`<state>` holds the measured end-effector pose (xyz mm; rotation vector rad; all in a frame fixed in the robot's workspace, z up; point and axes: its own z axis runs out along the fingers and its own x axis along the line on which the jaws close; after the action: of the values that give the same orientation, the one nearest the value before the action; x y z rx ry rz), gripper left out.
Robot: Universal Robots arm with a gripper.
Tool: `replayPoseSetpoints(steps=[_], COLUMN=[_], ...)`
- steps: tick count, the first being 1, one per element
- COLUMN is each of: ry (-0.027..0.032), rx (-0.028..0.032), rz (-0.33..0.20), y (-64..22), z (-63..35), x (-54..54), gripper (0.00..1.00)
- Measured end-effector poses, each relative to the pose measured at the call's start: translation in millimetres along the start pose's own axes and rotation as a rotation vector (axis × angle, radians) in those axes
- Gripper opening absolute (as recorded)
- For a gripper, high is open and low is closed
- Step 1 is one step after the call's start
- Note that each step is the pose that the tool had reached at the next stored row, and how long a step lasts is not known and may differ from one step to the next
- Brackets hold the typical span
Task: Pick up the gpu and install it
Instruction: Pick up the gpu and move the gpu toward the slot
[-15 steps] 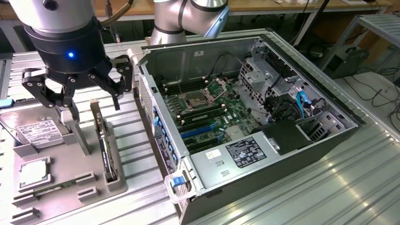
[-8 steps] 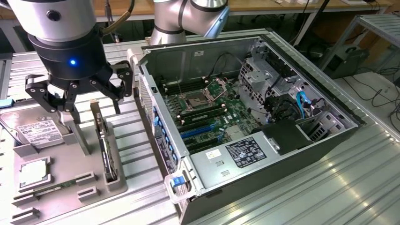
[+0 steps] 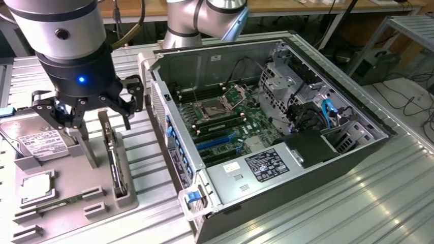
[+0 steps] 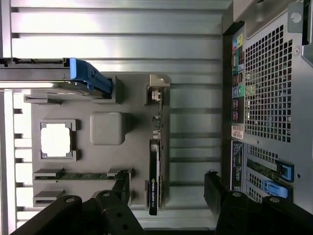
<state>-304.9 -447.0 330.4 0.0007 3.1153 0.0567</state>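
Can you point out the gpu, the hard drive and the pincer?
gpu (image 4: 154, 188): wrist view, on its dark edge.
hard drive (image 3: 30, 138): exterior view, on its white label.
pincer (image 3: 103, 128): exterior view, midway between its open fingertips.

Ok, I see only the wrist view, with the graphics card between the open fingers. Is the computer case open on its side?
Observer: Yes. The computer case has no side panel on, and its green board lies bare.
Operator: Is any slot free for the graphics card?
Observer: The blue slots on the board have no card standing in them.
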Motion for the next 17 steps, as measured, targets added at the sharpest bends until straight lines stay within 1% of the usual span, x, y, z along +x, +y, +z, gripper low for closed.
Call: replayPoseSetpoints(steps=[6,7,9,10,14,17], ry=[-0.0001,-0.0002,0.0001,-0.0001,-0.0009,-0.0012], rx=[-0.0001,0.0009,0.0096,0.0117,0.0118,0.0119], rz=[0.0,0.0,0.0,0.0,0.0,0.0], y=[0.2,0.4,1.4,2.5,4.4,4.4], z=[11.7,13.2,14.9,16.6,23.3,28.6], x=[1.8,2.2,4.0,5.4,8.2,9.3], gripper=[0.72,0.72,0.72,0.72,0.72,0.72])
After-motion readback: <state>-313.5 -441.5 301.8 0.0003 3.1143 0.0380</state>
